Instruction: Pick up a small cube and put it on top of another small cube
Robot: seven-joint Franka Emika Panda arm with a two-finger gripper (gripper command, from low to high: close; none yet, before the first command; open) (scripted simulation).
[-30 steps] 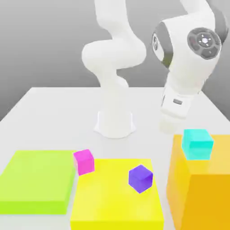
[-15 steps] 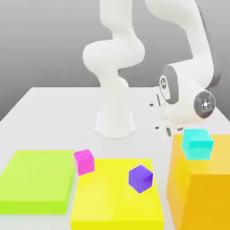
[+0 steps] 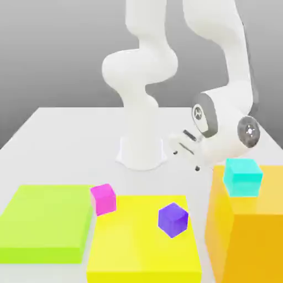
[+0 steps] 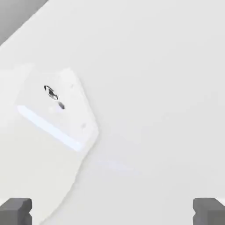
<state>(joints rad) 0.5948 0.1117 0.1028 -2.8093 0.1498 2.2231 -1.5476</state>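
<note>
A robot's pincer [image 3: 186,160] hangs wide and empty above a pale table [image 3: 61,149], beside the arm's base [image 3: 141,152]. To the pincer's right in the exterior view, a cyan cube [image 3: 243,177] sits on an orange block [image 3: 251,237]. Nearer the camera than the pincer and to its left, a magenta cube [image 3: 103,199] appears tilted by the corner of a yellow block [image 3: 141,249].
</note>
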